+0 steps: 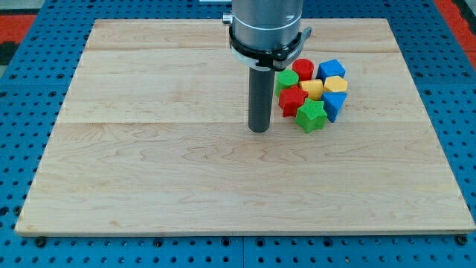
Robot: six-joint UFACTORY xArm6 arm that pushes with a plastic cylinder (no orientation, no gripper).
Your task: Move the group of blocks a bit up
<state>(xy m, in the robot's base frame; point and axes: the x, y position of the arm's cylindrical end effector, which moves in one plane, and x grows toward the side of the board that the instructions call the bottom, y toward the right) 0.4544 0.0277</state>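
Note:
A tight group of blocks lies at the view's upper right on the wooden board [149, 171]. It holds a green star [311, 115], a red star [291, 100], a green round block [286, 79], a red cylinder [303, 69], a yellow flat block [312, 88], a yellow hexagon [336, 84], a blue cube [332, 70] and a blue pointed block [334, 104]. My tip [259, 129] rests on the board just left of the group, a short gap from the red star and the green star, not touching either.
The arm's grey wrist housing [266, 26] hangs above the board's top middle. A blue perforated table [22, 112] surrounds the board on all sides.

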